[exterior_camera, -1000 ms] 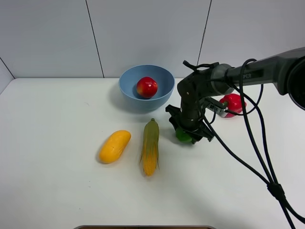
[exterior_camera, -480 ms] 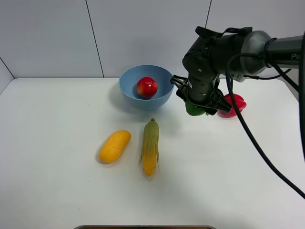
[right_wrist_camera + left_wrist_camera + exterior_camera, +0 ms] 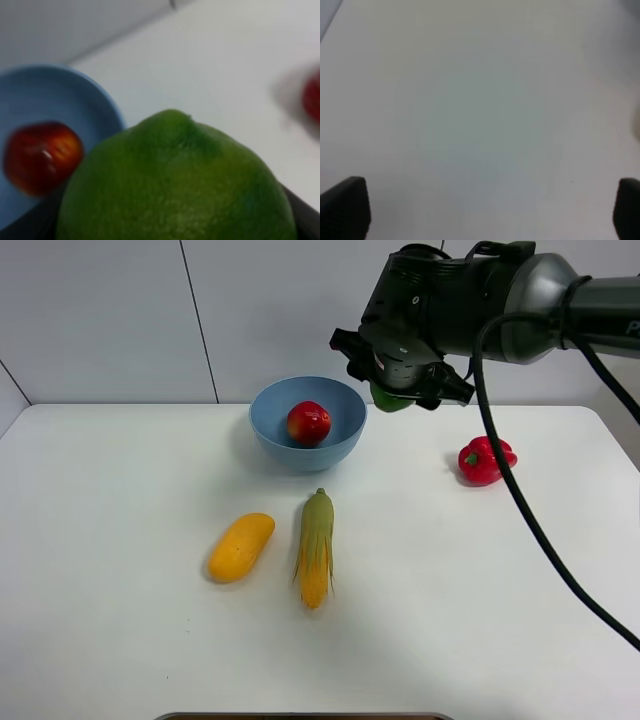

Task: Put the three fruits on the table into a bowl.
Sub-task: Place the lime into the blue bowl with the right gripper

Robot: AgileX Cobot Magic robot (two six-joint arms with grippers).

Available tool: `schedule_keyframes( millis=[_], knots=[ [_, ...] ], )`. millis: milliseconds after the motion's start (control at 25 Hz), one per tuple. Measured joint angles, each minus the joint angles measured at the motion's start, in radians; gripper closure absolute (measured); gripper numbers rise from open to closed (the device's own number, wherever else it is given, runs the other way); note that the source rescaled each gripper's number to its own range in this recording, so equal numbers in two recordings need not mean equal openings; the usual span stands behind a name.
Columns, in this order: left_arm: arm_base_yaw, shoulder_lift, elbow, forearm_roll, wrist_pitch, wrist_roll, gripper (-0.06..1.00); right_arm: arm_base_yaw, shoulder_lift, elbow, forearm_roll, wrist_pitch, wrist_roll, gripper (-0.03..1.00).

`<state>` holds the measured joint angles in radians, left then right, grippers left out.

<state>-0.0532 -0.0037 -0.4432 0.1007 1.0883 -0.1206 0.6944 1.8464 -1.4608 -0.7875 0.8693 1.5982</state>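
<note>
The light-blue bowl (image 3: 307,423) stands at the back middle of the table (image 3: 120,620), with the red apple (image 3: 308,423) inside it. My right gripper (image 3: 396,392) hangs high, just right of the bowl's rim, shut on the green lime (image 3: 388,400). In the right wrist view the lime (image 3: 175,180) fills the frame, with the bowl (image 3: 65,100) and apple (image 3: 42,155) behind it. The yellow-orange mango (image 3: 241,546) lies on the table front left of the bowl. My left gripper (image 3: 480,210) is open over bare tabletop, only its fingertips (image 3: 345,207) showing.
A corn cob (image 3: 316,547) with a green husk lies right of the mango. A red bell pepper (image 3: 485,460) sits at the right, below the right arm's cables. Grey wall panels rise behind the table.
The right gripper has lifted the lime off the table beside the corn and carried it up and back, to a spot high beside the bowl's right rim.
</note>
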Motion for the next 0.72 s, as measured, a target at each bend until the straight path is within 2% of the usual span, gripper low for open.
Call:
schedule_keyframes(
  millis=[200, 480, 720],
  knots=[
    [0.0, 0.0, 0.0, 0.0, 0.0, 0.0, -0.05, 0.0, 0.0, -0.001, -0.154, -0.073, 0.0, 0.35],
    [0.0, 0.0, 0.0, 0.0, 0.0, 0.0, -0.05, 0.001, 0.0, -0.001, -0.318, -0.104, 0.0, 0.35],
    [0.0, 0.0, 0.0, 0.0, 0.0, 0.0, -0.05, 0.001, 0.0, -0.001, -0.437, -0.186, 0.0, 0.35]
  ],
)
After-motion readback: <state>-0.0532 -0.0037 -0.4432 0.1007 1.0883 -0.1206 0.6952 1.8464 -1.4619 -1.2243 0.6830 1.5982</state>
